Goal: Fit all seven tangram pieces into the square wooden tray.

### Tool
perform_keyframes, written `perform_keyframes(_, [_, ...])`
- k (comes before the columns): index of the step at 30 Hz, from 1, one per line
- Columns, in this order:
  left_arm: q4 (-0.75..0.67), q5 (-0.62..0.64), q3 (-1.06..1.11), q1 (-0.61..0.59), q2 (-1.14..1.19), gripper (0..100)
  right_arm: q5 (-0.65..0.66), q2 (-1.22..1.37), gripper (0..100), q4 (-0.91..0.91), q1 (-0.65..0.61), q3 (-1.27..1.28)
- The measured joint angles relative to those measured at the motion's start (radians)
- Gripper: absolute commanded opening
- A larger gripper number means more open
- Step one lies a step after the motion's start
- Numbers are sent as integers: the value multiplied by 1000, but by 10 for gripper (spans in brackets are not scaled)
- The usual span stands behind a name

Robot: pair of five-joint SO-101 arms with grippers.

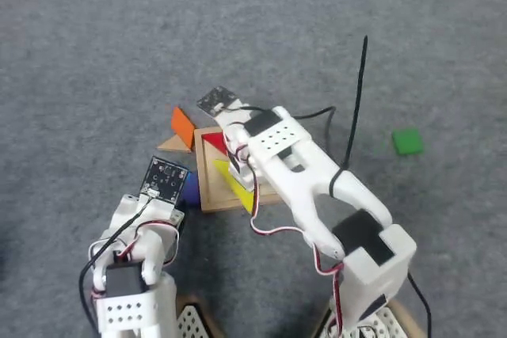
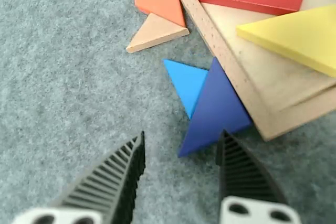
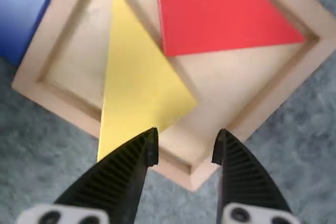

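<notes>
Across the wooden tray (image 3: 262, 105) rim, the yellow triangle (image 3: 136, 87) overhangs.

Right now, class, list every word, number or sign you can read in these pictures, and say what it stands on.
None can be read. The square wooden tray, red triangle and yellow triangle are plain; specks on the black circuit boards are too small to read.

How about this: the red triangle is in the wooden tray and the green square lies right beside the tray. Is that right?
Not quite. The red triangle is in the wooden tray, but the green square lies well away from the tray, alone on the grey carpet. The high view shows it.
</notes>
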Motion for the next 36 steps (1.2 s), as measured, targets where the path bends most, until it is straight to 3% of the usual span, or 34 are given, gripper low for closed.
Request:
perform_keyframes(14, [0,0,0,0,0,207,-51,158,194,-17,-57,-146])
perform_keyframes(25, [0,0,0,0,0,207,-80,173,194,-155,-57,-166])
perform_keyframes(36, [0,0,0,0,0,207,-81,92,194,-84,-54,-161])
